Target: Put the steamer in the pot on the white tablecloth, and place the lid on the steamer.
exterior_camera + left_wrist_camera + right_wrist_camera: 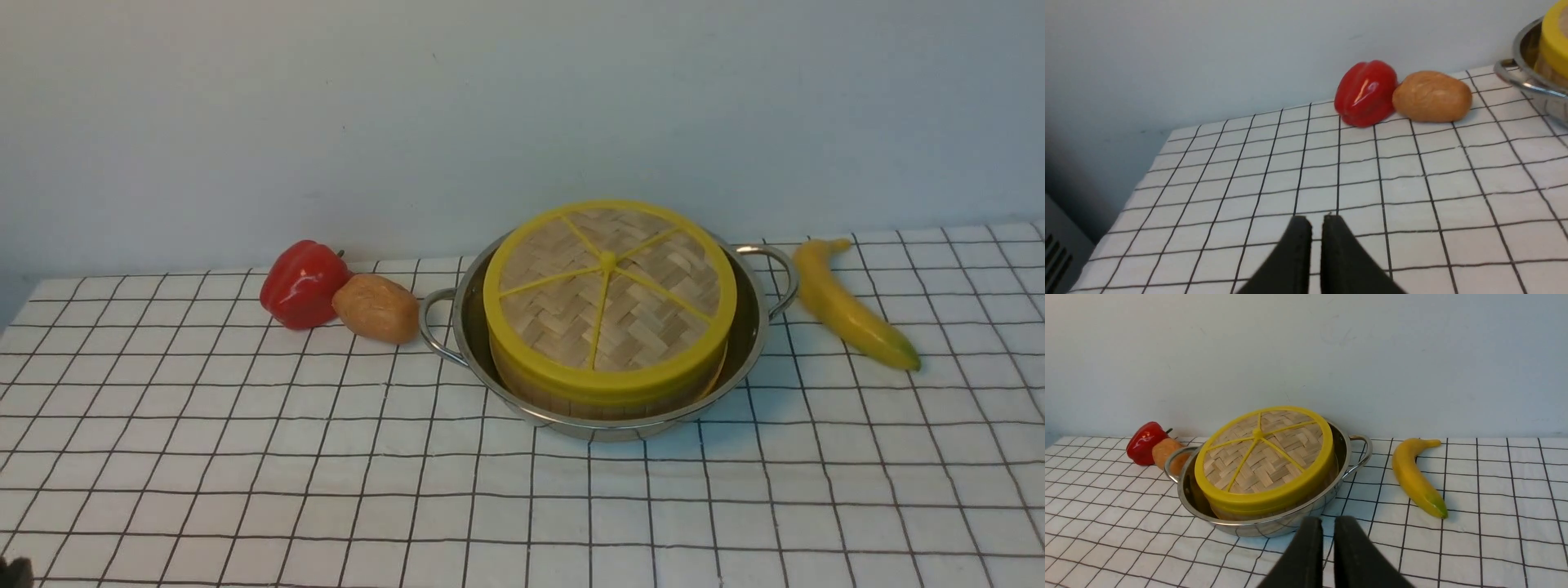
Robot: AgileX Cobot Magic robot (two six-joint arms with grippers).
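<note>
The shiny steel pot (755,327) stands on the white tablecloth (245,457) at the middle back. The bamboo steamer (531,394) sits inside it, only its wall showing. The woven lid (608,294) with yellow rim and spokes lies on top of the steamer, tilted slightly toward the front. In the right wrist view my right gripper (1328,520) hangs in front of the pot (1274,524) and lid (1261,457), apart from them, with a narrow gap between its fingers and nothing in it. My left gripper (1317,218) is over bare cloth, well left of the pot (1527,81), slightly open and empty.
A red pepper (302,282) and a brown potato-like thing (375,308) lie just left of the pot's handle. A banana (849,306) lies right of the pot. A pale wall runs along the back, and the cloth's left edge (1143,175) drops off.
</note>
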